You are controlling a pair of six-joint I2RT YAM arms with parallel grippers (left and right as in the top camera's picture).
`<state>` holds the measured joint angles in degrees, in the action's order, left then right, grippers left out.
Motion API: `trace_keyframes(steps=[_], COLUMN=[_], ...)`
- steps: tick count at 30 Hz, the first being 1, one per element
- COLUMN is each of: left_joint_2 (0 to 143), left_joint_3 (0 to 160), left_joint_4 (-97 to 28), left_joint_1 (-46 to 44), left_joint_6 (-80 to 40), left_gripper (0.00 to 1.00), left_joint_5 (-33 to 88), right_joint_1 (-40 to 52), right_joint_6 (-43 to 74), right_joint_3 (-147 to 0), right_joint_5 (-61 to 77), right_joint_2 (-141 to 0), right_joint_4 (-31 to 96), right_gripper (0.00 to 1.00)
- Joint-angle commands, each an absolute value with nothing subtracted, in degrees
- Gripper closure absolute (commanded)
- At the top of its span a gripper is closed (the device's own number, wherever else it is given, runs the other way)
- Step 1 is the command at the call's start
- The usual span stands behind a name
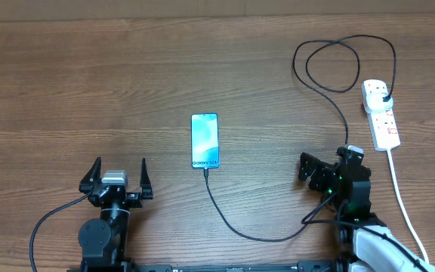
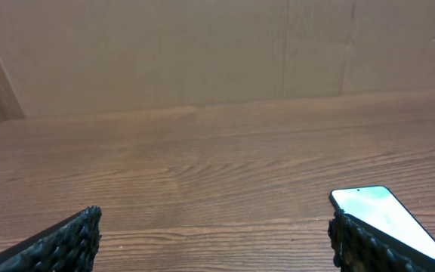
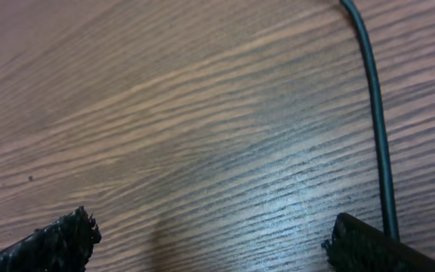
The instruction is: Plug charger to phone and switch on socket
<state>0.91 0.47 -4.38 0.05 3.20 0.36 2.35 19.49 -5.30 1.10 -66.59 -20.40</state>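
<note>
The phone (image 1: 205,140) lies flat mid-table, its light blue screen lit; its corner also shows in the left wrist view (image 2: 384,215). The thin black charger cable (image 1: 236,225) is plugged into the phone's near edge, curves right past my right arm, loops at the back (image 1: 338,64), and its white plug (image 1: 384,97) sits in the white socket strip (image 1: 381,115). The cable also shows in the right wrist view (image 3: 376,113). My left gripper (image 1: 119,168) is open and empty left of the phone. My right gripper (image 1: 308,168) is open and empty above bare wood, left of the socket.
The socket's thick white cord (image 1: 402,200) runs down the right side toward the table's front edge, close to my right arm. A cardboard wall (image 2: 202,53) stands behind the table's far edge.
</note>
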Motion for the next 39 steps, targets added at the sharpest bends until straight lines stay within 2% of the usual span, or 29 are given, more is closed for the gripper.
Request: trace_keyframes(steps=[1, 9, 33, 39], left_joint_2=[0.25, 0.25, 0.25, 0.25], left_joint_3=[0.27, 0.27, 0.27, 0.27], left_joint_4=[-4.45, -4.45, -4.45, -4.43], left_joint_1=[0.45, 0.47, 0.45, 0.45], left_joint_6=[3.88, 3.90, 3.90, 3.90], left_gripper=[0.00, 0.01, 0.00, 0.00], left_joint_5=[-0.10, -0.10, -0.10, -0.10], right_joint_1=[2.63, 2.61, 2.61, 2.61], right_joint_6=[19.46, 19.64, 19.64, 19.42], right_joint_3=[-2.87, -0.43, -0.43, -0.43], right_joint_5=[1.23, 1.19, 2.70, 2.70], right_joint_2=[-63.66, -58.06, -36.10, -28.73], right_joint_4=[-21.43, -20.58, 3.95, 4.71], right_gripper=[0.00, 0.00, 0.00, 0.00])
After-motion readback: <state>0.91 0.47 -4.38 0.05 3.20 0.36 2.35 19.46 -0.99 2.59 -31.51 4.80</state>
